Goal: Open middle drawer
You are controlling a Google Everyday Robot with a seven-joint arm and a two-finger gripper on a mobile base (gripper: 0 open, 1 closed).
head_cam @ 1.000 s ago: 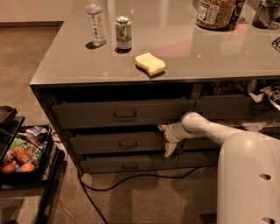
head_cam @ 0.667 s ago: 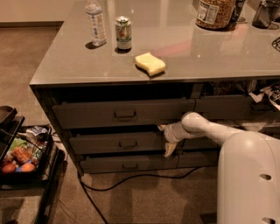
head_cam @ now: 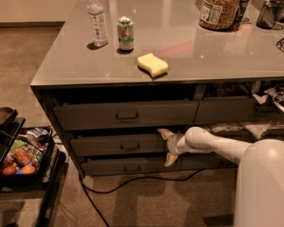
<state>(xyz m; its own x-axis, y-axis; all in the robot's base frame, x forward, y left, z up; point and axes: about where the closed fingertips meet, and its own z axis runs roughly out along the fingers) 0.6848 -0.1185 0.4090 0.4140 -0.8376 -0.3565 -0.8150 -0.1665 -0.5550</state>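
Note:
The middle drawer (head_cam: 117, 145) is the mid-height dark grey front in the left column under the counter, with a small pull handle (head_cam: 130, 145) at its centre. It stands slightly out, with a dark gap above it. My gripper (head_cam: 168, 146) is at the right end of this front, reaching in from the right on a white arm (head_cam: 213, 144). It is open, with one pale finger (head_cam: 165, 133) at the front's top edge and the other near its bottom edge. The drawer's inside is hidden.
Above is a taller drawer (head_cam: 126, 115), below a slim one (head_cam: 128, 167). On the counter (head_cam: 230, 53) stand a water bottle (head_cam: 97, 24), a can (head_cam: 125, 33), a yellow sponge (head_cam: 152, 64) and a jar (head_cam: 218, 13). A snack cart (head_cam: 22, 155) stands left; a black cable (head_cam: 133, 179) crosses the floor.

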